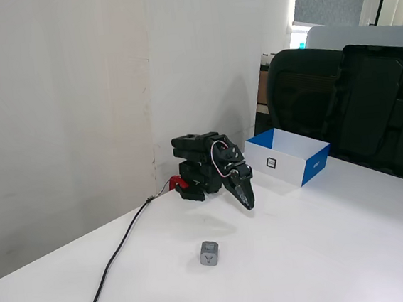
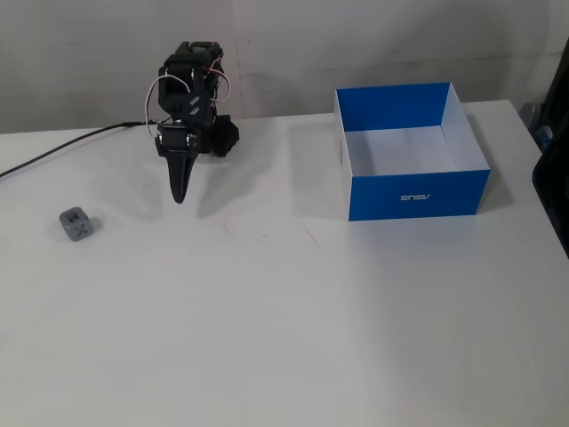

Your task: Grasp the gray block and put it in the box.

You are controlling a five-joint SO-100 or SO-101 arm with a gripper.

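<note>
The gray block (image 1: 209,253) (image 2: 76,224) is a small cube with a dark mark, lying alone on the white table. My black gripper (image 1: 247,202) (image 2: 180,194) points down above the table near the arm's folded base, shut with nothing in it. In both fixed views it hangs well apart from the block. The box (image 1: 307,166) (image 2: 418,193) stands open-topped, blue and white outside and inside, and looks empty; it is on the far side of the arm from the block.
A black cable (image 1: 119,255) (image 2: 53,152) runs from the arm base across the table. Black chairs (image 1: 347,101) stand behind the box. A wall (image 1: 61,100) rises right behind the arm.
</note>
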